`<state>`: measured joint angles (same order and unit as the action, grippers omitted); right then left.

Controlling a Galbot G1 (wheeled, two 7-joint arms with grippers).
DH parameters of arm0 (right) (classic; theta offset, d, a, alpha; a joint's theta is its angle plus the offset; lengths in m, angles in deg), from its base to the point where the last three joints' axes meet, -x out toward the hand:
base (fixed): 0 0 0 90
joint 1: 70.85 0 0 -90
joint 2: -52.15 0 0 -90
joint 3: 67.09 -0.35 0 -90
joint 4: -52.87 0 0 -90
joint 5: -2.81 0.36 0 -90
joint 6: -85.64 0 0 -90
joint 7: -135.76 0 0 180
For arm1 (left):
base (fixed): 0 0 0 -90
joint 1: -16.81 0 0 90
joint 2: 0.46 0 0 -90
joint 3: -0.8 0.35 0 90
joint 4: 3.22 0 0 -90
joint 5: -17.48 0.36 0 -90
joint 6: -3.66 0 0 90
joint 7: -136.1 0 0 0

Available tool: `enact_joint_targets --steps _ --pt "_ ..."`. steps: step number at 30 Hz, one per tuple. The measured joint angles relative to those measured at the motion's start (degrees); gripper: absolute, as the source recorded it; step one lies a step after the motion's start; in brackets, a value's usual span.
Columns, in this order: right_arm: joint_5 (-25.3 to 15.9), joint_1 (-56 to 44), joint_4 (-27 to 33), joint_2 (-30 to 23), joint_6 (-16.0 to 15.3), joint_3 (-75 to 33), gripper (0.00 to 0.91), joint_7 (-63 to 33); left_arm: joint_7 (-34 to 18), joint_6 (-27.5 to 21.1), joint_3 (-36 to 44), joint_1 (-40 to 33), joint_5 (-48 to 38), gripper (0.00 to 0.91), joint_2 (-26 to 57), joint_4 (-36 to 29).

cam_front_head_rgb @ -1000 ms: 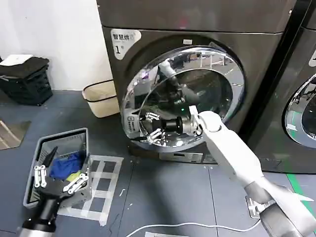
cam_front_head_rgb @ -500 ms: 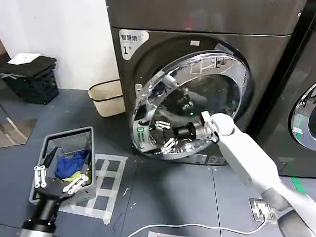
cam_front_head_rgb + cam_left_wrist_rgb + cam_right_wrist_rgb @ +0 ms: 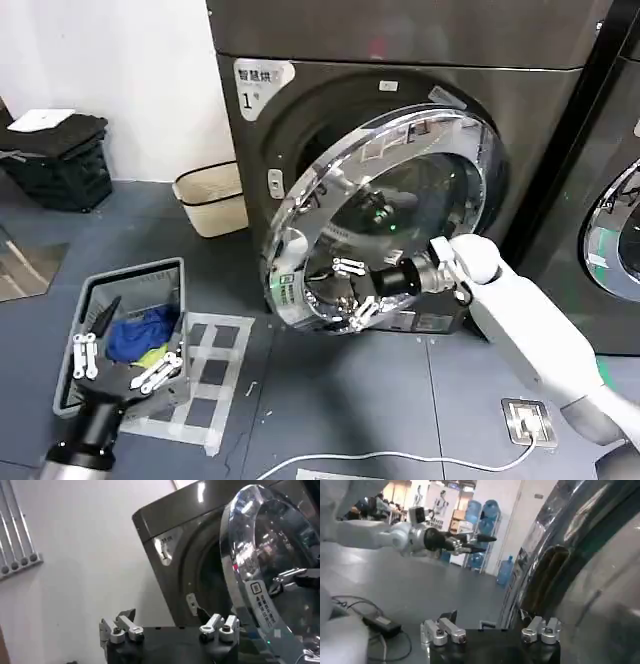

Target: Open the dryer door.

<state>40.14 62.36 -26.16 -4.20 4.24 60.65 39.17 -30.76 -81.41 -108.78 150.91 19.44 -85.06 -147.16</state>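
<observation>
The dryer door (image 3: 300, 215), a chrome ring around dark glass, stands partly swung out from the grey machine stickered "1" (image 3: 250, 90). Its left edge is away from the dark drum opening (image 3: 300, 130). My right gripper (image 3: 352, 292) is open against the door's lower front, fingers spread above and below. In the right wrist view the gripper (image 3: 490, 630) has one finger (image 3: 540, 629) next to the door's rim (image 3: 555, 555) and floor between its fingers. My left gripper (image 3: 122, 365) hangs open low at the left, over a basket. From the left wrist its gripper (image 3: 167, 630) faces the wall and the machine's front.
A grey basket (image 3: 90, 300) with blue and yellow cloth sits on the floor at the left, by a taped grid (image 3: 215, 365). A beige bin (image 3: 210, 195) stands beside the dryer and a black crate (image 3: 55, 160) farther left. A second machine (image 3: 600, 150) is at the right. A socket (image 3: 528, 420) and cable lie on the floor.
The door has swung farther out from the machine, showing more of the dark opening. My right gripper has moved down and toward me with it. The left arm has stayed put.
</observation>
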Motion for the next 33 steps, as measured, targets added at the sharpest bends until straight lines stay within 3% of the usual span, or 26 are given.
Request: enact_joint_targets --steps 19,33 --pt "0.03 -4.90 -8.38 5.77 0.29 -2.58 0.907 0.33 0.95 -0.69 -0.99 -2.23 -2.66 0.907 2.65 2.11" --pt "2.77 -18.74 -18.24 16.13 0.37 -15.38 0.907 0.29 4.31 -3.45 -2.04 -13.52 -15.17 0.907 11.27 10.24"
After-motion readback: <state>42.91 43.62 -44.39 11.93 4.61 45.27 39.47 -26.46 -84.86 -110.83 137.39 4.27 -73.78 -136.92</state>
